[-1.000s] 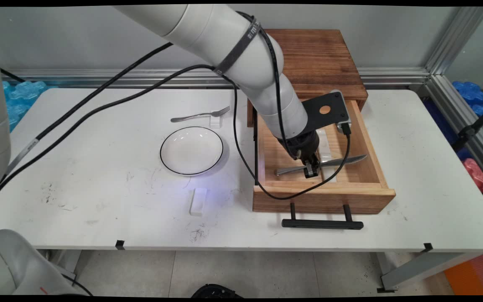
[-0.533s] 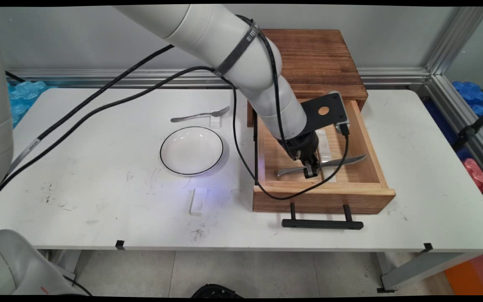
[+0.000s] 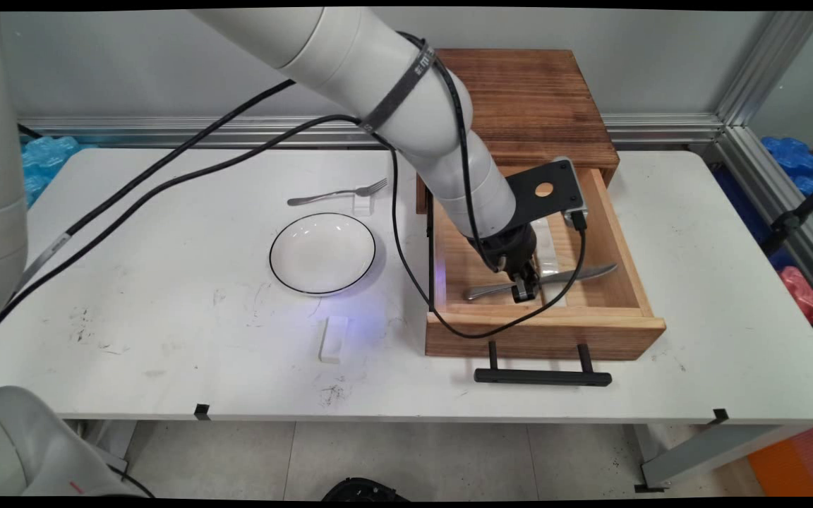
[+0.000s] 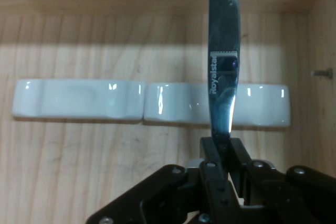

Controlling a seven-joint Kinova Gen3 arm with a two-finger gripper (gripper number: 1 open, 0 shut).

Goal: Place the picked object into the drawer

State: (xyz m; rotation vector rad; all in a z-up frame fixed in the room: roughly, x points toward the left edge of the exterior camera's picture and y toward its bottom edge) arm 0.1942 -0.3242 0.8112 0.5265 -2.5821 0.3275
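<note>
My black two-finger tool (image 3: 524,289) is lowered into the open light-wood drawer (image 3: 618,310) of the dark-brown wooden cabinet (image 3: 530,99) at the rear right of the white surface (image 3: 166,317). The fingers (image 4: 210,156) are closed on a silver table knife (image 4: 223,66), clamped near its mid-length. In the main view the knife (image 3: 583,271) lies roughly across the drawer, handle toward the left, blade tip toward the right. In the hand view the blade extends upward from the fingers and bears the lettering "Royalstar".

Below the blade, two white ceramic cutlery rests (image 4: 79,99) lie end to end on the drawer floor; the blade crosses over the right one (image 4: 262,104). Whether the blade touches it I cannot tell.

The drawer's black bar handle (image 3: 543,377) projects toward the near edge of the surface.

Left of the drawer, well apart from my tool:
- a round white bowl with a thin black rim (image 3: 322,253);
- a silver fork (image 3: 336,193), its head propped on a small white rest (image 3: 363,204);
- a white rectangular block (image 3: 332,339) lying flat near the bowl.
</note>
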